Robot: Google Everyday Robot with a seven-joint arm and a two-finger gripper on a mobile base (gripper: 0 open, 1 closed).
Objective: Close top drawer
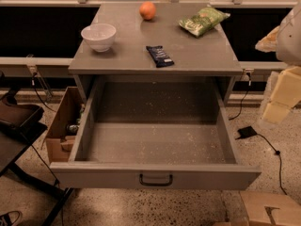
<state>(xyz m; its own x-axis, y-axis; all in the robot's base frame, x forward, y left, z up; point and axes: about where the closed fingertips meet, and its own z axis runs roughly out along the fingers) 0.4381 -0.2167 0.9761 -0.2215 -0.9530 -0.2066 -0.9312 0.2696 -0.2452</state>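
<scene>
The top drawer is pulled far out of the grey cabinet toward the camera. Its deep tray is empty and dusty with speckles. Its wide grey front faces the camera low in the view, with a dark loop handle at mid-front. My pale arm with the gripper stands at the right edge of the view. It is to the right of the drawer's right wall, apart from it and well away from the handle.
On the cabinet top sit a white bowl, an orange, a green chip bag and a dark snack bar. A cardboard box stands left of the drawer; a black adapter with cable lies right.
</scene>
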